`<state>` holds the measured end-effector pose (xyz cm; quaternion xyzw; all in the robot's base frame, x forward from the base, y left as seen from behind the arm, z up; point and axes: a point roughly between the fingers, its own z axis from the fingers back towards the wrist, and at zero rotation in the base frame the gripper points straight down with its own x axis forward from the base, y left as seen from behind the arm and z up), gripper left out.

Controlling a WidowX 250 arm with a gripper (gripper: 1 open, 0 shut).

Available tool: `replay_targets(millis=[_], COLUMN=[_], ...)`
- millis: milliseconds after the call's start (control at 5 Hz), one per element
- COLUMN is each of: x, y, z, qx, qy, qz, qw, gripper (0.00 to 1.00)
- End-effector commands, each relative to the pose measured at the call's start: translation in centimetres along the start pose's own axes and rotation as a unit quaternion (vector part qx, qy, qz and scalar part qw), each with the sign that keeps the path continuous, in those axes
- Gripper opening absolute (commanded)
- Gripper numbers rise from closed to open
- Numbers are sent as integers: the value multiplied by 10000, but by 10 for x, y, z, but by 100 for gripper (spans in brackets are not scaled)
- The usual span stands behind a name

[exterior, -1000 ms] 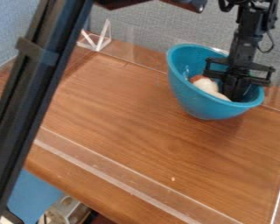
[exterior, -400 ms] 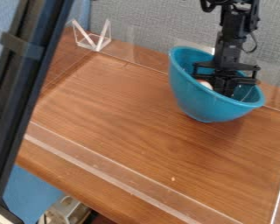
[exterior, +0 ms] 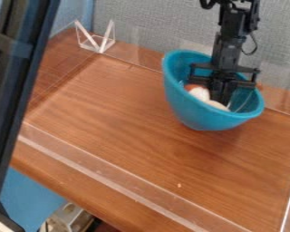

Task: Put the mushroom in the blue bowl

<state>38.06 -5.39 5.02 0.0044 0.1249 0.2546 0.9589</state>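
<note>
- Your black, jointed metal gripper points downward, its lower end inside the glossy teal-blue round bowl.
- Fingers found closed; you cannot tell from this view whether they grip anything, as the bowl wall and the linkage hide the tips.
- The small toy mushroom, pale cream and brownish-orange, lies within the bowl, beside the gripper; part of it is hidden.
- The bowl sits tilted on the brown wood-grain table, near the grey textured back panel.
- You have a white wire-like triangular frame at the table's far left corner.
</note>
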Motion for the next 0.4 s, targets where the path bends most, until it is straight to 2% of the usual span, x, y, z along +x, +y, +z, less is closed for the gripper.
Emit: replay_targets(millis=[0, 200], x=[-11, -8], y=[3, -3], z=[47, 41], qx=[-245, -261], qy=[-386, -363], qz=[-140, -82], qw=[9989, 9990], gripper=[0, 0])
